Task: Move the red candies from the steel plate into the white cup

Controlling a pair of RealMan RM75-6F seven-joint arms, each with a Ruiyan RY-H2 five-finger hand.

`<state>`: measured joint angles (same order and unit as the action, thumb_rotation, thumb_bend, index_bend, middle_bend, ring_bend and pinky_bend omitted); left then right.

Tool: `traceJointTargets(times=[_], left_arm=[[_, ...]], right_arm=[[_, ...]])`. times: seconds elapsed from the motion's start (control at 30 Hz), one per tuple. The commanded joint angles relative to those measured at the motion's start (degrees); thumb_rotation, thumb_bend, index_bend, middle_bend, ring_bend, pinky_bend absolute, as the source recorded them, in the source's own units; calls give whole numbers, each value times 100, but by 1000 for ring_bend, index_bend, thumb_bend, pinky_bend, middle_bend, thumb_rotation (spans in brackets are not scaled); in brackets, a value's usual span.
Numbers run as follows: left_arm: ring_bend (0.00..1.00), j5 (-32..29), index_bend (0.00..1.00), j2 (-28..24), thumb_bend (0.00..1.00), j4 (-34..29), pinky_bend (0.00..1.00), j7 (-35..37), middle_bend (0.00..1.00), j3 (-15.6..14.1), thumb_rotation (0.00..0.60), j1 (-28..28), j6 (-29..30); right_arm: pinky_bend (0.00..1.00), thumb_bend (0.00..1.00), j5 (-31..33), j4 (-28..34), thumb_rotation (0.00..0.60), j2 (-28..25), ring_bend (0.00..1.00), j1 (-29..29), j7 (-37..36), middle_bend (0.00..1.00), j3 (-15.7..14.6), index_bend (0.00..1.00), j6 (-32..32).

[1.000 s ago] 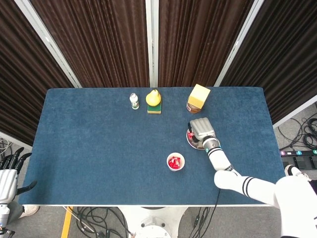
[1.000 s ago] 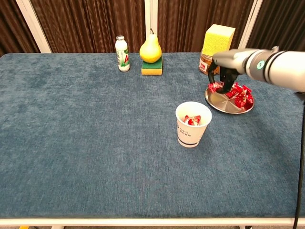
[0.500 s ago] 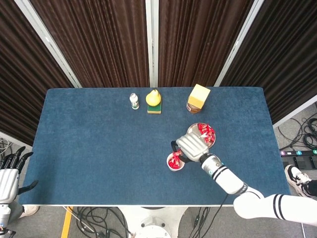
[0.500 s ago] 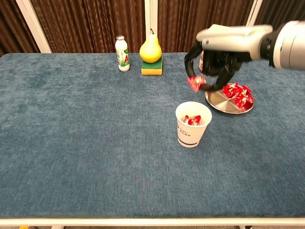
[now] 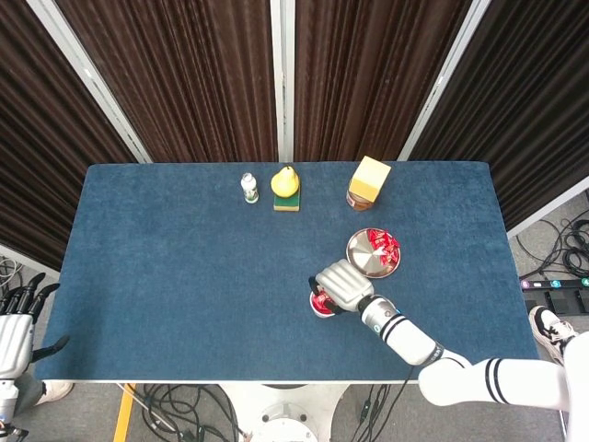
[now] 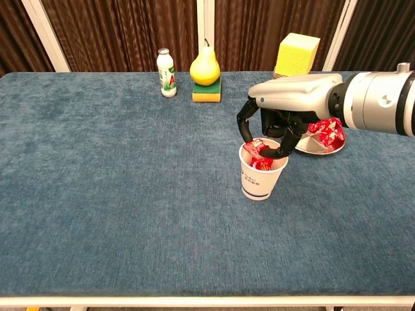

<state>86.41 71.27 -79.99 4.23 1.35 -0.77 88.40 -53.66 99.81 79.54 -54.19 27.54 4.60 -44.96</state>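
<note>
I can read almost nothing here. The white cup carries a small dark printed mark low on its side, too small to make out. The little bottle has a red-and-green label, illegible.

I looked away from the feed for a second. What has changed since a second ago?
The right hand picked a red candy off the steel plate, carried it leftward and now pinches it over the mouth of the white cup. The candies left on the plate, the pear, small bottle, sponge-topped jar and idle left hand stayed put.
</note>
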Motion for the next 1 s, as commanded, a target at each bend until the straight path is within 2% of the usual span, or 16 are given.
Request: traceJointTargets(times=[0.03, 0.3, 0.4, 0.5, 0.77, 1.0], left_arm=[[176, -10, 233, 7, 97, 14, 161, 10, 163, -3, 600, 5, -8], [176, 7, 233, 13, 96, 25, 161, 10, 163, 7, 600, -9, -4], [176, 13, 233, 10, 96, 32, 161, 15, 164, 10, 600, -17, -8], [176, 15, 233, 19, 96, 42, 161, 23, 163, 15, 600, -30, -19], [176, -8, 233, 49, 96, 72, 161, 59, 163, 2, 600, -15, -35], [176, -29, 233, 50, 96, 87, 161, 88, 163, -3, 600, 13, -17]], right_arm=[[1000, 340, 14, 2, 600, -5, 973, -11, -7, 947, -15, 416, -20], [1000, 341, -53, 92, 600, -326, 971, 112, -197, 947, 43, 332, -277], [1000, 341, 195, -80, 600, -521, 972, 200, -177, 947, 113, 329, -520], [1000, 341, 742, -432, 600, -572, 972, 205, 30, 947, 125, 330, -638], [1000, 341, 2264, -1639, 600, -141, 972, -24, 657, 948, -171, 377, -137], [1000, 330, 2546, -2471, 600, 433, 972, -144, 847, 948, -311, 378, 118]])
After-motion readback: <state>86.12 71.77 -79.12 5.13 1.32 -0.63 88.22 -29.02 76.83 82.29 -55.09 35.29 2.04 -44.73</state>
